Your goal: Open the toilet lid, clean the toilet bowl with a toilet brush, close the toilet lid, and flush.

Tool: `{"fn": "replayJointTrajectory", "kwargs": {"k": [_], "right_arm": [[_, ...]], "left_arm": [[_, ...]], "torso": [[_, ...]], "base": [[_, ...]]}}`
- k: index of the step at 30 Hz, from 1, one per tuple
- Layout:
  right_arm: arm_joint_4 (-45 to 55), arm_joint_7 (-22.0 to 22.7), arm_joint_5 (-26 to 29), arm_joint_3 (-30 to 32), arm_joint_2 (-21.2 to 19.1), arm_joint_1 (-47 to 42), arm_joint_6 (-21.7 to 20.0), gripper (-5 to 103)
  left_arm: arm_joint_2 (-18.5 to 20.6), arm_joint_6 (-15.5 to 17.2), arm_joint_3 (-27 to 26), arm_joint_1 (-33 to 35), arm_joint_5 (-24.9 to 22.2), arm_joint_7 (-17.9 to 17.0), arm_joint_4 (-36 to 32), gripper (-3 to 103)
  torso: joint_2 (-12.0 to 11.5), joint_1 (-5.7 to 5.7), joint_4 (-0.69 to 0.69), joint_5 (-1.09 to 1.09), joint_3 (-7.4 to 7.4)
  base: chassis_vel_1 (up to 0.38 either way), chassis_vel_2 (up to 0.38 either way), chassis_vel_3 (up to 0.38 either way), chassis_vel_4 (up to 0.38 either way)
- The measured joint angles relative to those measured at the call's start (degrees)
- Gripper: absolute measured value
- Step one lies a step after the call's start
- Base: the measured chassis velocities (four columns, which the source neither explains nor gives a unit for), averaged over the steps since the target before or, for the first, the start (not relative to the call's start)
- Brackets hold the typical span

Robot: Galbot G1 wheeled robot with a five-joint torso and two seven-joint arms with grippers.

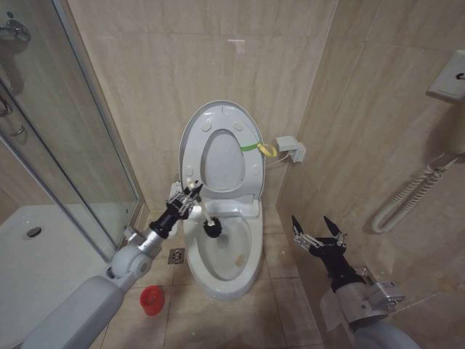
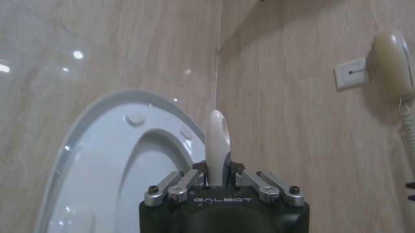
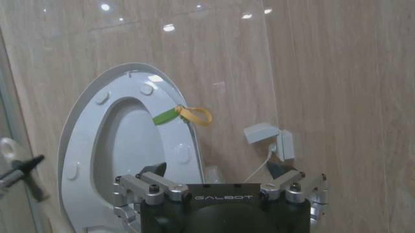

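Firmly clamped in the left hand [image 1: 190, 195]: the toilet brush [image 1: 203, 217], gripped high on its thin white handle, fingers [image 2: 188, 180] pressed in on both sides of the stick. Seen from the left wrist, handle tip [image 2: 217, 131] poking up past the knuckles. Slanting down and to the robot's right from the grip, with the dark round bristle head [image 1: 212, 230] at the rear of the toilet bowl [image 1: 221, 258], just inside the rim, over the water. Reaching in from the robot's left, grey forearm angled up across the floor tiles.

Just behind the brush, toilet lid [image 1: 190, 131] raised upright against the beige wall, with the seat ring [image 1: 221, 160] lifted flat against it, oval hole facing forward. Tied to the ring's right edge, a green strap [image 1: 248, 147] with a yellow loop [image 1: 267, 150]. Beside that, on the wall, a small white box [image 1: 288, 147] with a cord.

Down on the floor at the robot's left of the pedestal, a red cup holder [image 1: 152, 299], well apart from the brush. Near it, a square floor drain [image 1: 176, 255].

Off to the right, well clear of the bowl, right hand [image 1: 318, 233] hovering with fingers spread wide, holding nothing.

Further left, a glass shower door [image 1: 51, 131].
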Motion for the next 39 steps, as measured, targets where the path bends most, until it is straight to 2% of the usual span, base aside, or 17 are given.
{"fn": "replayJointTrajectory", "kwargs": {"k": [1,7,10,12,16,28,32,39], "right_arm": [[0.0,0.0,0.0,0.0,0.0,0.0,0.0,100],[0.0,0.0,0.0,0.0,0.0,0.0,0.0,100],[0.0,0.0,0.0,0.0,0.0,0.0,0.0,100],[0.0,0.0,0.0,0.0,0.0,0.0,0.0,100],[0.0,0.0,0.0,0.0,0.0,0.0,0.0,100],[0.0,0.0,0.0,0.0,0.0,0.0,0.0,100],[0.0,0.0,0.0,0.0,0.0,0.0,0.0,100],[0.0,0.0,0.0,0.0,0.0,0.0,0.0,100]], "left_arm": [[-1.8,-0.3,1.4,-1.1,1.8,0.2,3.6,22],[-4.2,-1.1,3.5,-3.6,7.8,-2.1,12.6,21],[-5.5,-1.8,4.4,-4.9,8.8,-2.5,16.3,21],[-7.4,-3.2,5.5,-6.6,9.4,-2.1,20.7,21],[-9.9,-4.9,6.7,-8.1,9.3,-0.9,24.9,21],[-14.9,-7.1,10.4,-9.6,8.0,2.1,30.7,21],[-16.5,-7.3,11.2,-10.2,10.8,2.2,34.7,21],[-18.3,-7.4,12.1,-10.7,11.9,2.2,39.1,21]], "torso": [[0.0,0.00,0.00,-0.02,0.00],[0.0,-0.01,0.02,-0.01,0.00],[0.0,0.00,0.01,-0.01,0.00],[0.0,-0.01,0.00,-0.01,0.00],[0.0,0.00,0.00,-0.02,0.00],[0.0,-0.01,0.00,-0.01,0.00],[0.0,-0.01,0.00,-0.01,-0.01],[0.0,-0.01,0.00,-0.01,-0.01]], "base": [[0.000,0.000,0.000,0.000],[0.000,0.000,0.000,0.000],[0.000,0.000,0.000,0.000],[0.000,0.000,0.000,0.000],[0.000,0.000,0.000,0.000],[0.000,0.000,0.000,0.000],[0.000,0.000,0.000,0.000],[0.000,0.000,0.000,0.000]]}}
